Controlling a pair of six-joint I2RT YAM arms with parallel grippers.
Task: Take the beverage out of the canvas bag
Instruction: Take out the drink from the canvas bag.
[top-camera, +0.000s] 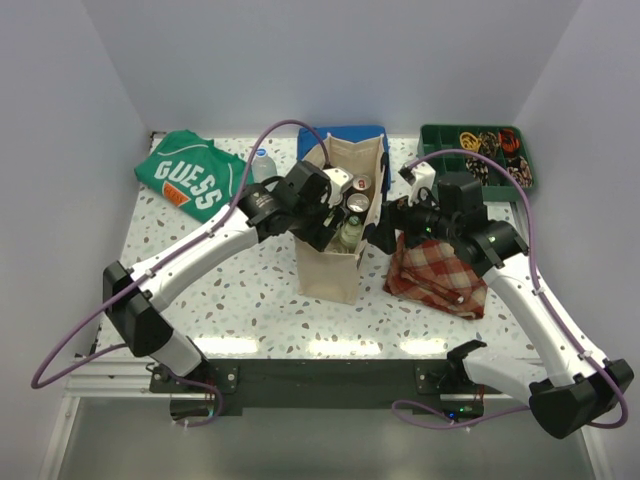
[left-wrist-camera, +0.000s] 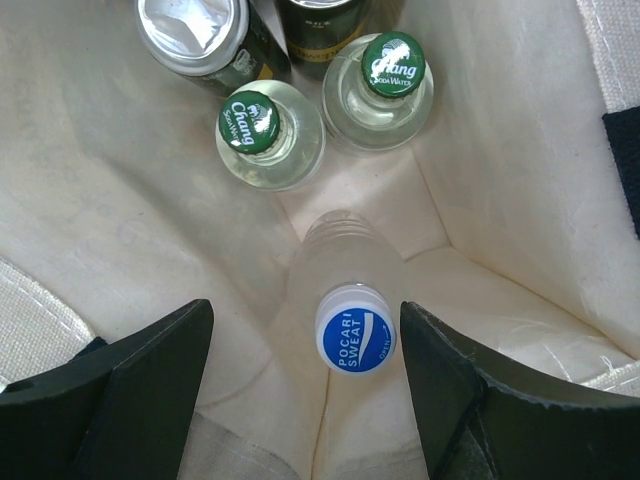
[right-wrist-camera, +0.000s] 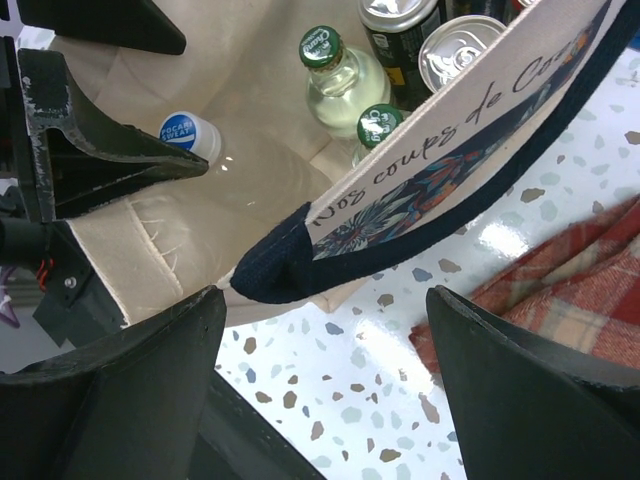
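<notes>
The cream canvas bag (top-camera: 335, 250) stands upright mid-table, with navy handles (right-wrist-camera: 275, 270). Inside it are a clear bottle with a blue Pocari Sweat cap (left-wrist-camera: 355, 340), two green-capped Chang soda bottles (left-wrist-camera: 250, 122) and several cans (left-wrist-camera: 195, 30). My left gripper (left-wrist-camera: 305, 310) is open inside the bag's mouth, with its fingers on either side of the Pocari cap and apart from it. It also shows in the top view (top-camera: 325, 215). My right gripper (right-wrist-camera: 326, 300) is open at the bag's right outer side, over the table. The navy handle loop hangs just beyond its fingertips, not gripped.
A red plaid cloth (top-camera: 440, 270) lies right of the bag under the right arm. A green GUESS shirt (top-camera: 190, 175) and a small water bottle (top-camera: 262, 165) are at the back left. A blue folded cloth (top-camera: 345, 135) lies behind the bag. A green tray (top-camera: 478, 155) stands at the back right.
</notes>
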